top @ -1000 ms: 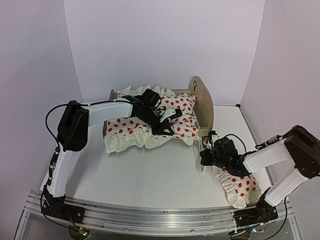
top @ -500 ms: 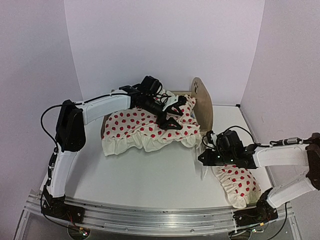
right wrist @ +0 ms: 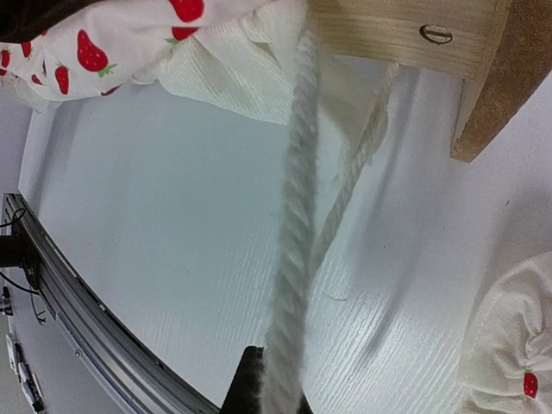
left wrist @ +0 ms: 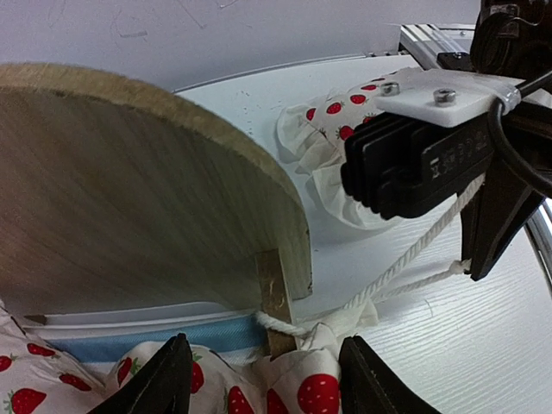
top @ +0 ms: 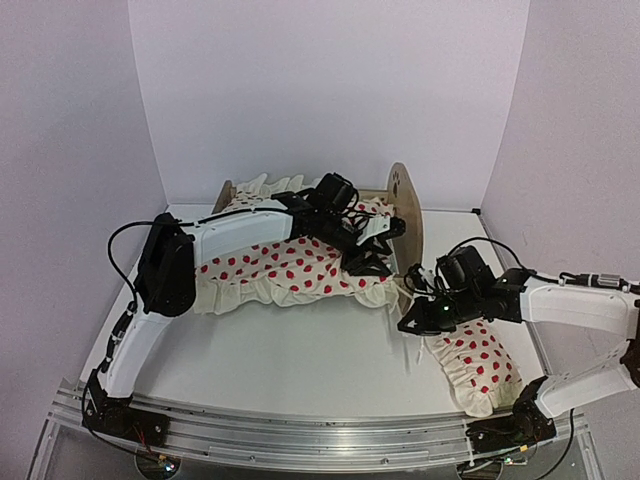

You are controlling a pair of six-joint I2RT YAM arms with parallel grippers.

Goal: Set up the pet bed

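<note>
The pet bed (top: pixel 405 200) stands at the back of the table, its rounded plywood headboard (left wrist: pixel 129 198) on the right. A blue-and-white mattress edge (left wrist: pixel 155 335) shows under the red-spotted blanket (top: pixel 290 265) that covers the frame. My left gripper (top: pixel 366 256) is open at the blanket's corner by the headboard's post, its fingers (left wrist: pixel 164 379) on either side of the cloth (left wrist: pixel 293 388). A white cord (left wrist: pixel 414 254) runs from that corner to my right gripper (top: pixel 410 320), which is shut on the cord (right wrist: pixel 293 259) just off the bed's near right corner.
The spotted pillow (top: pixel 470 365) lies on the table under the right arm, close to the front right. The blanket's ruffled edge (right wrist: pixel 207 60) hangs over the bed's wooden side rail (right wrist: pixel 405 34). White walls close in the table at the back and both sides.
My left gripper has moved right along the bed to the headboard corner and opened. The blanket now lies flatter. My right gripper has shifted slightly, still holding the cord.
</note>
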